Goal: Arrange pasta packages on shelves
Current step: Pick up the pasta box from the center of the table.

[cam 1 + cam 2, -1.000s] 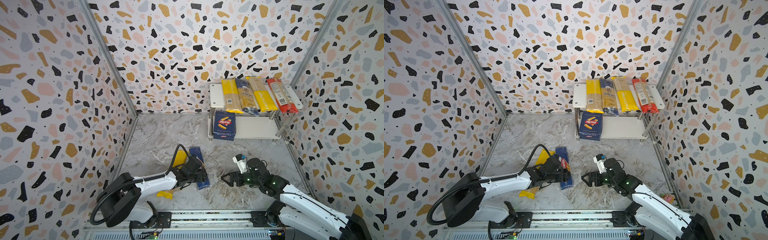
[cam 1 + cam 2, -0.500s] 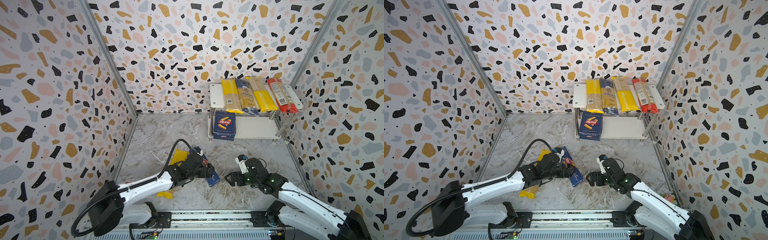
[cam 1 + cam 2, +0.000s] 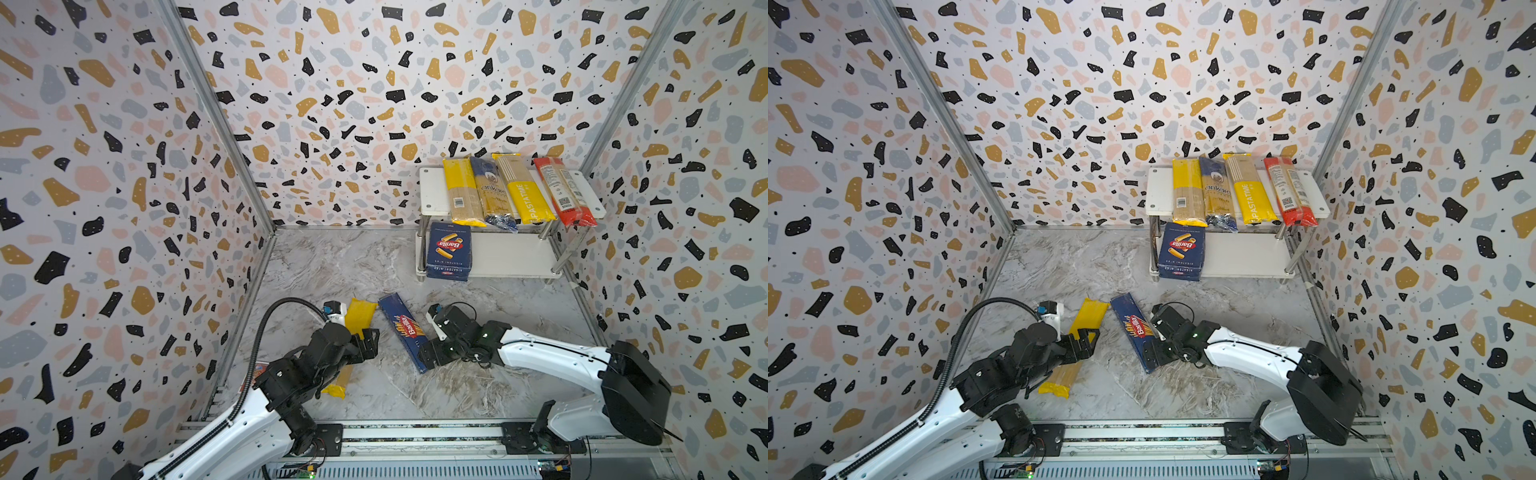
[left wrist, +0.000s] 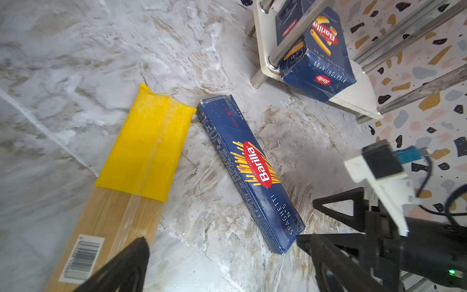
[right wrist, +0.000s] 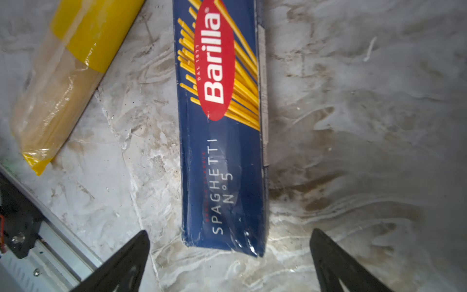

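Observation:
A slim blue Barilla spaghetti box [image 3: 405, 330] [image 3: 1138, 332] lies slantwise on the marble floor. Its near end lies below the fingers of my open right gripper [image 3: 430, 355] [image 5: 228, 233], not yet between them. A yellow spaghetti bag [image 3: 360, 318] [image 4: 144, 149] lies to its left, partly under my left arm. My left gripper [image 3: 369, 340] [image 4: 227, 242] hangs open over that bag, holding nothing. The shelves [image 3: 432, 193] stand at the back right. Several long bags [image 3: 523, 191] lie across the top board, and the rigatoni box [image 3: 449, 249] stands on the lower board [image 3: 513, 253].
Patterned walls close in the left, back and right. A metal rail [image 3: 415, 432] runs along the front edge. A small red card [image 3: 258, 370] lies by the left wall behind my left arm. The right part of the lower board holds nothing.
My left gripper opened, let go of the blue box and drew back to the left. The box now lies on the floor, and my right gripper has closed in on its near end.

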Controlling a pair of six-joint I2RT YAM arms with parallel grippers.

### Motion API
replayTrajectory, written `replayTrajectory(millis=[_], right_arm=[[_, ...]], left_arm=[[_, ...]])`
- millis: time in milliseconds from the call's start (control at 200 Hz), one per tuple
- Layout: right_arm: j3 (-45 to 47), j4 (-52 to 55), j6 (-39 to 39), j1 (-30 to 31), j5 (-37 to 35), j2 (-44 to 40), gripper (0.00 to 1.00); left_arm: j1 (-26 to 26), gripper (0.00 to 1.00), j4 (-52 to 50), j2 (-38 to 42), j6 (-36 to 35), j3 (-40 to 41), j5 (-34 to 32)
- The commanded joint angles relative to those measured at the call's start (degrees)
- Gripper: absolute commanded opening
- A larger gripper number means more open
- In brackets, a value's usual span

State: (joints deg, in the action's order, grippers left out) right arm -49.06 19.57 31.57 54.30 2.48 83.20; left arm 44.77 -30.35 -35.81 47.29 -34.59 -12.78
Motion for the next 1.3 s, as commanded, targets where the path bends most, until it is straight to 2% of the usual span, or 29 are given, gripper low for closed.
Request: replayTrajectory(millis=[0,280,531,641,786,861,1016,1131,1291], right_arm=[[-4.06,2.72,-0.71,1.86,-3.71,4.39,0.99],[-9.64,4.11,-2.96,2.67,-4.40,13.45,0.99],[-13.21,6.57,-3.73,3.18,-4.68,17.87,0.99],[-13.94,8.84,-4.05,3.15,-7.24,19.44,1.00],[-12.33,7.80,-4.02,3.18,-5.50,18.46,0.88],[-11.30,7.25,-3.87,3.15,-4.78,17.56,0.75],[-9.88,7.23,-4.14,3.17,-5.09,15.01,0.40],[-9.33,7.47,-4.41,3.17,-4.93,12.22,0.35],[-8.06,7.56,-4.75,3.10,-2.95,7.57,0.35]], left_arm=[[-0.24,0.99,-5.18,3.03,0.35,-0.86,-2.89],[-0.37,0.99,-4.31,4.85,-1.25,-0.43,-1.54],[-0.36,0.99,-1.65,5.02,-1.29,1.13,1.07],[-0.34,0.99,-0.61,5.01,-1.93,1.20,2.49],[-0.32,0.99,-0.18,4.85,-1.94,1.41,2.51],[-0.38,0.99,0.02,4.73,-1.67,1.48,2.51],[-0.31,0.99,0.00,4.72,-1.58,1.33,2.33],[-0.39,0.99,0.02,4.67,-1.57,1.32,2.24],[-0.38,0.99,0.46,4.12,-1.54,1.21,2.59]])
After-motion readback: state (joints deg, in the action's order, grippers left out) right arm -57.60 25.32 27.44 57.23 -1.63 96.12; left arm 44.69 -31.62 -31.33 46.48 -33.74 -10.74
